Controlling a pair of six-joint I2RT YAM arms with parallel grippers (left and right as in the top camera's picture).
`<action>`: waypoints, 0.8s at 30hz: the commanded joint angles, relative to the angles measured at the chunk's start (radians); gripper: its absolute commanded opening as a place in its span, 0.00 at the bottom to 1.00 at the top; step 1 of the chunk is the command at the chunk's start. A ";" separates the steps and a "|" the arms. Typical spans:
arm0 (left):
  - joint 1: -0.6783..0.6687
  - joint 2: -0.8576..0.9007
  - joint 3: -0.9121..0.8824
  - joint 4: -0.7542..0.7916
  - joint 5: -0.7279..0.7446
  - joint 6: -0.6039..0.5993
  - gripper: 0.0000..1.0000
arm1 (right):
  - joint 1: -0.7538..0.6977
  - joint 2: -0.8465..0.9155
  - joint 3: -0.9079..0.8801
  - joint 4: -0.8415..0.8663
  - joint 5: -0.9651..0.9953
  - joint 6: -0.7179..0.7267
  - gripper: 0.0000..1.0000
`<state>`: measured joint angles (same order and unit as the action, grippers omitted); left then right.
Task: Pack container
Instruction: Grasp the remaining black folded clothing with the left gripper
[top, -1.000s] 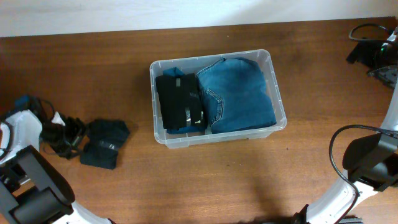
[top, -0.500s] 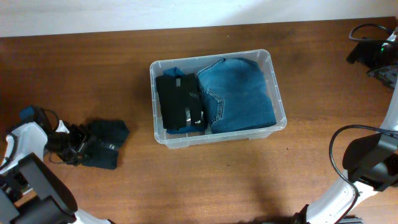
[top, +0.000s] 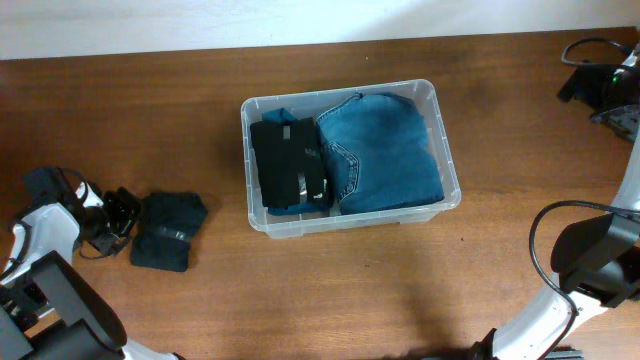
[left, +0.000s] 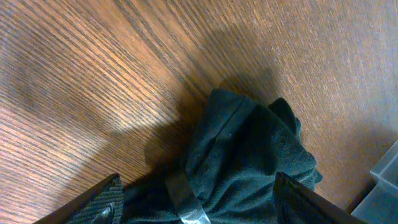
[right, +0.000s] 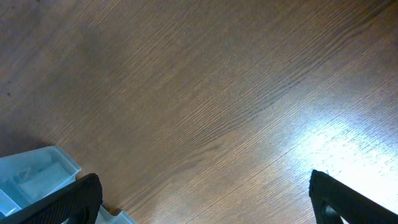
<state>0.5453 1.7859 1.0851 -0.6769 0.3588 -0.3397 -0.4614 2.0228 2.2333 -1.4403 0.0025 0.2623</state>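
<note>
Left claw (top: 122, 212) sits low on the worktop (top: 120, 110) near its left edge, jaws spread wide and gripping nothing. Its wrist view shows the two fingers (left: 106, 202) at the lower corners with the end of a dark cloth (top: 168, 232) bunched between them. Whether they touch the fabric I cannot tell. The cloth is a crumpled teal-black bundle with a grey band (left: 186, 202) across it. It lies on the wood to the left of the container (top: 343, 96), well apart from it.

The container stands upright in the middle of the worktop, open-topped, its long sides running left to right. Inside, folded jeans (top: 385, 150) fill the right part. A folded black garment (top: 290, 165) with pale strips lies in the left part, touching the jeans. A bit of blue fabric shows beneath it at the near-left corner.

Right claw (right: 205, 210) is released too, its fingers far apart at the bottom corners of its wrist view with bare wood between them. A pale bluish plastic corner (right: 31, 177) shows at the lower left of that view; what it belongs to I cannot tell. From overhead, the right arm (top: 590, 262) rises along the right edge, and black cables (top: 585, 48) lie at the far-right corner.
</note>
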 joint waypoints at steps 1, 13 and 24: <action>-0.018 -0.018 -0.006 0.011 -0.014 0.147 0.80 | -0.003 0.000 -0.003 0.000 0.005 0.008 0.98; -0.108 -0.018 -0.006 0.018 -0.014 0.447 0.80 | -0.004 0.000 -0.003 0.000 0.005 0.008 0.99; -0.111 0.052 -0.022 0.032 -0.060 0.451 0.76 | -0.004 0.000 -0.003 0.000 0.005 0.008 0.98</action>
<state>0.4377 1.7916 1.0786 -0.6548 0.3347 0.0849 -0.4614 2.0228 2.2333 -1.4403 0.0025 0.2623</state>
